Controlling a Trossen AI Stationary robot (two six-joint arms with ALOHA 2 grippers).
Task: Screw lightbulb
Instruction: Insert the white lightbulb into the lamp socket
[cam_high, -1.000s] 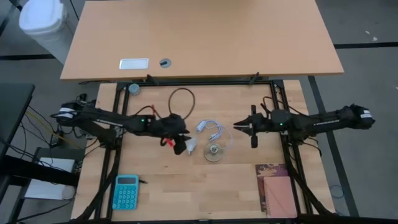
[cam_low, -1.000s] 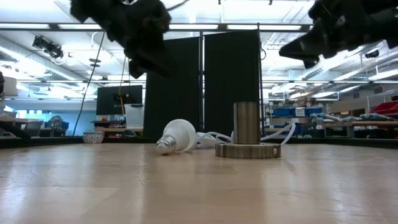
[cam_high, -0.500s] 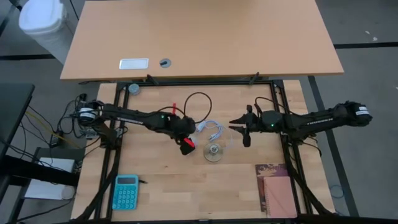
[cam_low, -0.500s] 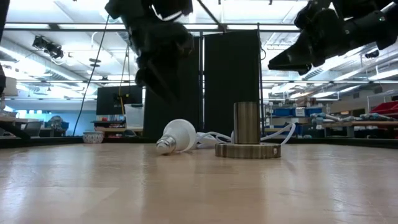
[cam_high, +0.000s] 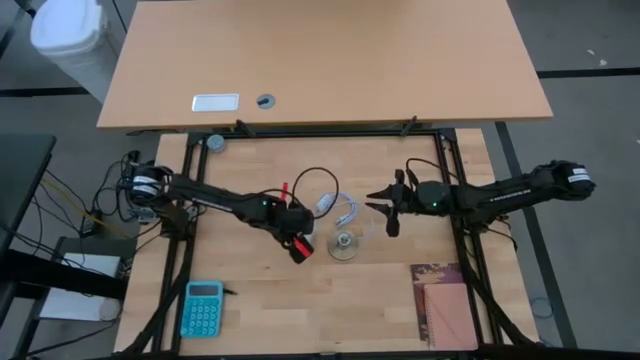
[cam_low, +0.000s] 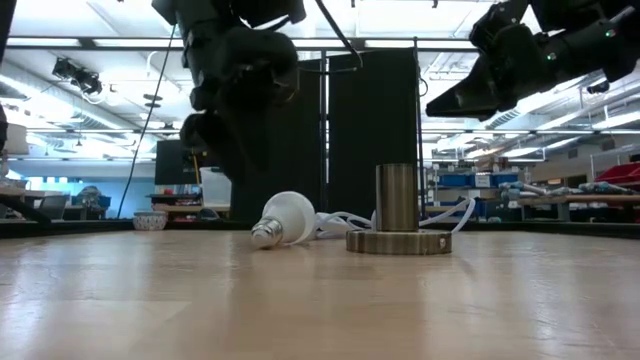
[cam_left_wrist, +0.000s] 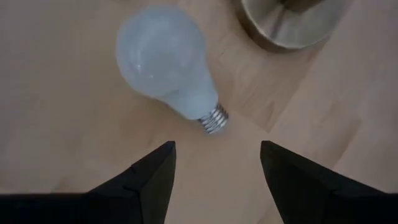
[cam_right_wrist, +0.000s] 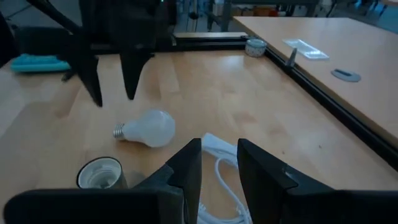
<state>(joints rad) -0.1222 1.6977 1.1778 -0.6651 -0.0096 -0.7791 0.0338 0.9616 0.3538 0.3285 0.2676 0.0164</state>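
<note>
hovering above the table (cam_high: 250, 300), the left gripper (cam_left_wrist: 214, 165) has its fingers spread wide and empty, with the bulb (cam_left_wrist: 166, 62) lying on its side just ahead of the fingertips and below them. the bulb's long axis runs roughly in line with the gripper's reach: its screw base points back at the gap between the fingers, the globe away, so the fingers would close across the narrow neck. beside the globe stands the socket (cam_low: 398, 210), upright on its disc base, close to the bulb but not touching it as far as the low view lets me judge. the right gripper (cam_right_wrist: 217, 163) hangs off the table on the socket's far side, fingers narrow with nothing between them; from it the bulb (cam_right_wrist: 149, 129) lies beyond the socket (cam_right_wrist: 99, 174), so the left arm is clearly nearer. in the high view the bulb is mostly hidden under the left gripper (cam_high: 298, 242).
</note>
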